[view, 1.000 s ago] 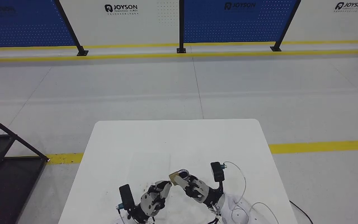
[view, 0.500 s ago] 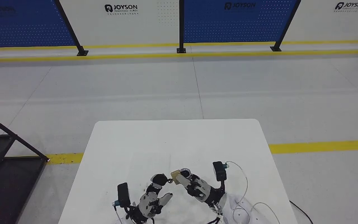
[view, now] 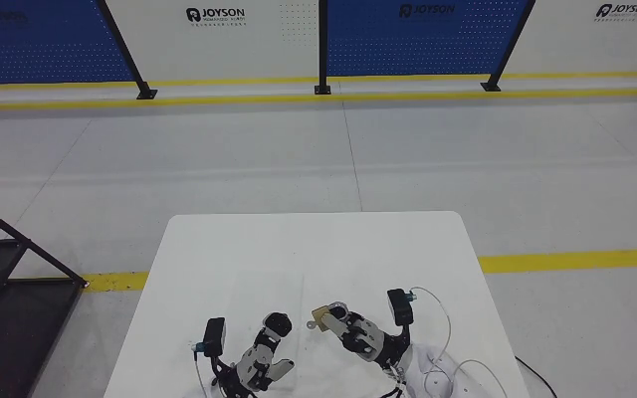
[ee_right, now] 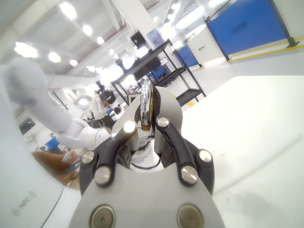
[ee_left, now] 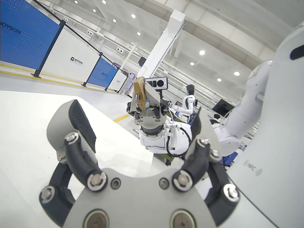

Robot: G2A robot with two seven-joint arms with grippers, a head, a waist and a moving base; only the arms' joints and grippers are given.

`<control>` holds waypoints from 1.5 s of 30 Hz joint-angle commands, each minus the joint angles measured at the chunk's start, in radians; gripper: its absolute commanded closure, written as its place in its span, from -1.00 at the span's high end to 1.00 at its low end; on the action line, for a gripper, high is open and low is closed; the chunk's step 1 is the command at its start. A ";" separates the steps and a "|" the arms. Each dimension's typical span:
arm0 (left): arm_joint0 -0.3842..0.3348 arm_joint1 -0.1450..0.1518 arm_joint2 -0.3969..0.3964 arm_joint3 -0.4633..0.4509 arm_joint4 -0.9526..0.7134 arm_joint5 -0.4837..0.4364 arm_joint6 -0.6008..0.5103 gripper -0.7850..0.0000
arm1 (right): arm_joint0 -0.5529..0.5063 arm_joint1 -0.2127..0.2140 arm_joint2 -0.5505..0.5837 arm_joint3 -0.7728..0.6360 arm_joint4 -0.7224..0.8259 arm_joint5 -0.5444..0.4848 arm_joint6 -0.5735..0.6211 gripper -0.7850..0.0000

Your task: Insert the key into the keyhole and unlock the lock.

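Left gripper (view: 279, 345) now clear of lock (view: 320, 317)

left tool (ee_left: 140, 125) spread, empty | right tool (ee_left: 144, 101) clamps lock (ee_left: 139, 90) upright

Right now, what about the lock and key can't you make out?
- Key: whether it sits in the lock; just a tiny glint, left wrist view; too small, top view.
- Lock body: right wrist view, mostly covered by fingers of the right pincer.
- Shackle open or shut: edge-on, right wrist view.

Lock (ee_right: 145, 106) mostly hidden inside right claw (ee_right: 149, 99), key and keyhole too small to tell from above
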 commanded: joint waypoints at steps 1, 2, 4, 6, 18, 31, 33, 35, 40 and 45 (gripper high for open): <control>0.000 0.000 0.000 0.000 0.000 0.000 0.000 1.00 | 0.000 0.000 0.000 0.000 0.000 0.000 0.000 -1.00; 0.000 0.000 0.000 0.000 0.000 0.000 0.000 1.00 | 0.000 0.000 0.000 0.000 0.000 0.000 0.000 -1.00; 0.000 0.000 0.000 0.000 0.000 0.000 0.000 1.00 | 0.001 -0.001 -0.002 -0.006 0.002 0.020 0.004 -1.00; -0.003 0.000 0.014 -0.009 -0.009 0.000 -0.027 1.00 | 0.000 -0.001 -0.005 -0.012 0.006 0.031 0.009 -1.00; -0.094 0.068 0.086 -0.004 -0.202 0.000 -0.207 0.40 | 0.016 0.010 -0.001 0.000 0.067 -0.002 0.064 -1.00; -0.161 0.151 0.198 -0.016 -0.306 0.000 -0.224 -0.47 | 0.016 0.020 -0.006 -0.009 0.075 -0.002 0.082 -1.00; -0.171 0.159 0.213 -0.012 -0.304 0.000 -0.216 -0.47 | 0.017 0.020 -0.008 -0.009 0.072 -0.002 0.082 -1.00; -0.180 0.166 0.227 -0.007 -0.303 0.000 -0.207 -0.50 | 0.018 0.020 -0.010 -0.008 0.069 -0.002 0.081 -1.00; -0.206 0.178 0.262 0.007 -0.305 0.000 -0.186 -0.50 | 0.019 0.020 -0.014 -0.007 0.063 0.001 0.080 -1.00; -0.228 0.185 0.290 0.021 -0.306 0.000 -0.167 -0.50 | 0.019 0.019 -0.022 -0.011 0.053 0.007 0.080 -1.00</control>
